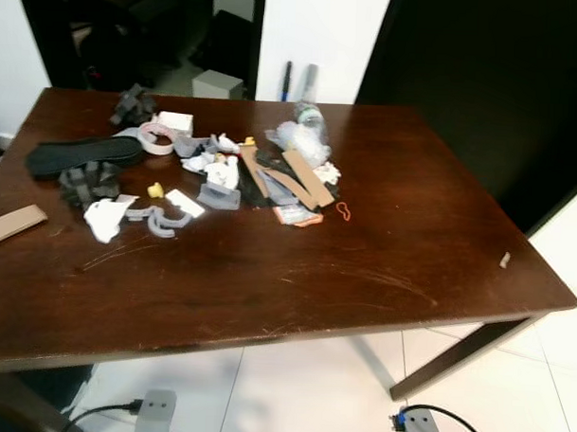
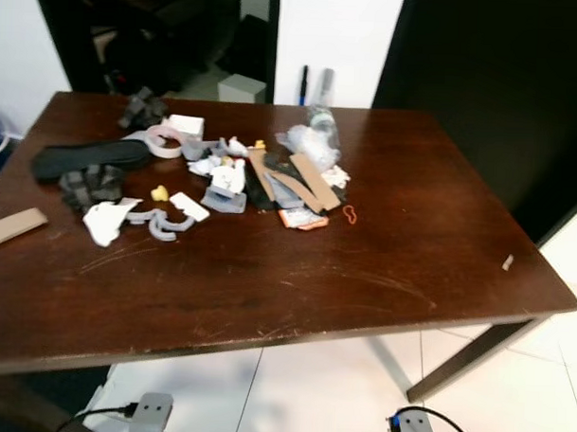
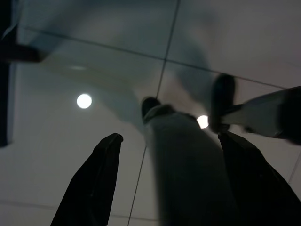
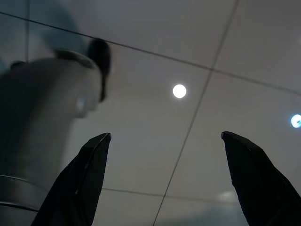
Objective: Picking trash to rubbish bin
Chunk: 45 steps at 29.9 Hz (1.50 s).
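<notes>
left arm end: silver-grey block (image 1: 155,412) with a black cable running off to the side
right arm end: silver-grey block (image 1: 420,427) with a small blue fitting and a looping black cable
left gripper (image 3: 169,179): two long black tapering fingers (image 3: 91,183), matte, pointed tips
right gripper (image 4: 164,179): two black tapering fingers (image 4: 80,181), same shape
leg: pale grey rounded limb (image 3: 188,169), dark foot
</notes>
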{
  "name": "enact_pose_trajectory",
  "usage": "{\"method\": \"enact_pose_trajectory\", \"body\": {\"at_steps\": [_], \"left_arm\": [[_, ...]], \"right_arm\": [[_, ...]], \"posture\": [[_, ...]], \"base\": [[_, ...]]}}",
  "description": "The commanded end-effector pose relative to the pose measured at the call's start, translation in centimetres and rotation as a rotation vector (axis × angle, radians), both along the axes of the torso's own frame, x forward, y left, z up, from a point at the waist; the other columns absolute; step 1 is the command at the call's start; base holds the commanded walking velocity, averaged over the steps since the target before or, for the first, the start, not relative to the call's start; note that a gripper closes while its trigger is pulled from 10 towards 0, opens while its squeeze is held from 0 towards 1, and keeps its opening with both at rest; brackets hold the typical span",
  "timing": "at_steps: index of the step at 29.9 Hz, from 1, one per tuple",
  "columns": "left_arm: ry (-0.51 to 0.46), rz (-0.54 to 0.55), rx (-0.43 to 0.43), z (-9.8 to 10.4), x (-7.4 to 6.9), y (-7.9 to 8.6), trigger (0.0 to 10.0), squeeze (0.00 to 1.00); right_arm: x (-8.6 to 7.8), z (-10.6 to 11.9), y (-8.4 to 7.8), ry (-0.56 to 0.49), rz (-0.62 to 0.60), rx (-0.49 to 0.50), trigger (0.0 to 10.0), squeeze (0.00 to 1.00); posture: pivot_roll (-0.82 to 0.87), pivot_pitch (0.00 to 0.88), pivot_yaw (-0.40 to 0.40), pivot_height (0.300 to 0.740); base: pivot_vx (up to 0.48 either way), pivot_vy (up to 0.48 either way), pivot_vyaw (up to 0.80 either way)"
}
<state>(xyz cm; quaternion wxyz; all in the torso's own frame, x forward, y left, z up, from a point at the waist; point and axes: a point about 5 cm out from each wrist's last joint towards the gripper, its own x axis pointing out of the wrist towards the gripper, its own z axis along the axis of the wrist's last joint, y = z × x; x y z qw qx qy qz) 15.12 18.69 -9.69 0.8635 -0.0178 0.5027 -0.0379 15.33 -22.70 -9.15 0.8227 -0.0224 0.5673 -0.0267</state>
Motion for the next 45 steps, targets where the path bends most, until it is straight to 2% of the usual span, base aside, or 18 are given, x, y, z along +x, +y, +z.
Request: {"method": "enact_pose_trajectory", "body": {"at_steps": [1,6,15,22,25,28,30,31,32,33,34,37,38,40,41,42,43,45], "left_arm": [[0.058,-0.006,0.015,-0.6,-1.5,0.0,10.0,0.00],[0.070,0.010,0.043,-0.7,-1.9,0.3,10.0,0.00],[0.091,-0.015,0.075,-0.8,-2.3,0.6,10.0,0.00],[0.094,-0.019,0.077,-0.9,-2.3,0.4,10.0,0.00],[0.093,-0.019,0.077,-0.9,-2.3,0.3,10.0,0.00],[0.095,-0.018,0.078,-0.9,-2.4,0.4,10.0,0.00],[0.097,-0.017,0.080,-0.9,-2.5,0.4,10.0,0.00],[0.100,-0.016,0.083,-1.0,-2.6,0.5,10.0,0.00],[0.100,-0.016,0.083,-1.0,-2.6,0.5,10.0,0.00],[0.104,-0.014,0.085,-1.0,-2.8,0.6,10.0,0.00],[0.104,-0.014,0.085,-1.0,-2.8,0.6,10.0,0.00],[0.110,-0.007,0.090,-1.1,-3.1,0.8,10.0,0.00],[0.110,-0.007,0.090,-1.1,-3.1,0.8,10.0,0.00],[0.109,-0.005,0.091,-1.0,-3.1,0.9,10.0,0.00],[0.109,-0.005,0.091,-1.0,-3.1,0.9,10.0,0.00],[0.104,-0.003,0.091,-1.0,-3.0,0.9,10.0,0.00],[0.098,0.000,0.088,-1.0,-3.0,0.9,10.0,0.00],[0.094,0.002,0.086,-1.0,-2.9,1.0,10.0,0.00]], "right_arm": [[0.2,0.1,-0.1,-0.017,0.020,0.012,10.0,0.00],[0.5,0.2,0.3,-0.038,0.049,0.030,10.0,0.00],[0.6,0.1,1.0,-0.039,0.144,0.061,10.0,0.00],[1.0,0.4,0.5,-0.075,0.090,0.048,10.0,0.00],[1.5,0.6,0.4,-0.112,0.053,0.085,10.0,0.00],[1.9,0.9,0.7,-0.136,0.089,0.128,10.0,0.00],[2.2,1.1,1.1,-0.153,0.142,0.176,10.0,0.00],[2.6,1.3,1.7,-0.175,0.207,0.236,10.0,0.00],[2.6,1.3,1.7,-0.175,0.207,0.236,10.0,0.00],[3.3,1.9,2.3,-0.211,0.285,0.331,10.0,0.00],[3.3,1.9,2.3,-0.211,0.285,0.331,10.0,0.00],[5.5,4.0,3.4,-0.303,0.424,0.580,10.0,0.00],[5.5,4.0,3.4,-0.303,0.424,0.580,10.0,0.00],[6.2,5.0,3.8,-0.323,0.498,0.698,10.0,0.00],[6.2,5.0,3.8,-0.323,0.498,0.698,10.0,0.00],[6.7,6.1,4.5,-0.334,0.602,0.849,10.0,0.00],[6.8,6.8,4.8,-0.328,0.682,0.932,10.0,0.00],[6.8,7.2,5.0,-0.322,0.732,0.979,10.0,0.00]], "posture": [[0.09,0.101,-0.072,0.740],[0.09,0.100,-0.070,0.740],[0.08,0.094,-0.067,0.740],[0.08,0.090,-0.066,0.740],[0.08,0.093,-0.064,0.740],[0.08,0.096,-0.064,0.740],[0.08,0.098,-0.064,0.740],[0.08,0.101,-0.065,0.740],[0.08,0.101,-0.065,0.740],[0.08,0.102,-0.065,0.740],[0.08,0.102,-0.065,0.740],[0.08,0.104,-0.061,0.740],[0.08,0.104,-0.061,0.740],[0.08,0.104,-0.059,0.740],[0.08,0.104,-0.059,0.740],[0.08,0.105,-0.057,0.740],[0.08,0.105,-0.057,0.740],[0.08,0.105,-0.057,0.740]], "base": [[0.000,-0.480,0.00],[0.000,-0.096,0.00],[0.000,0.000,0.77],[0.000,0.000,0.57],[0.000,0.000,0.00],[0.000,0.000,0.00],[0.000,0.000,0.00],[0.000,0.000,0.00],[0.000,0.000,0.00],[0.000,0.000,0.00],[0.000,0.000,0.00],[0.000,0.000,0.00],[0.000,0.000,0.00],[0.000,0.000,0.00],[0.000,0.000,0.00],[0.000,0.000,0.00],[0.000,0.000,0.00],[0.000,0.000,0.00]]}}
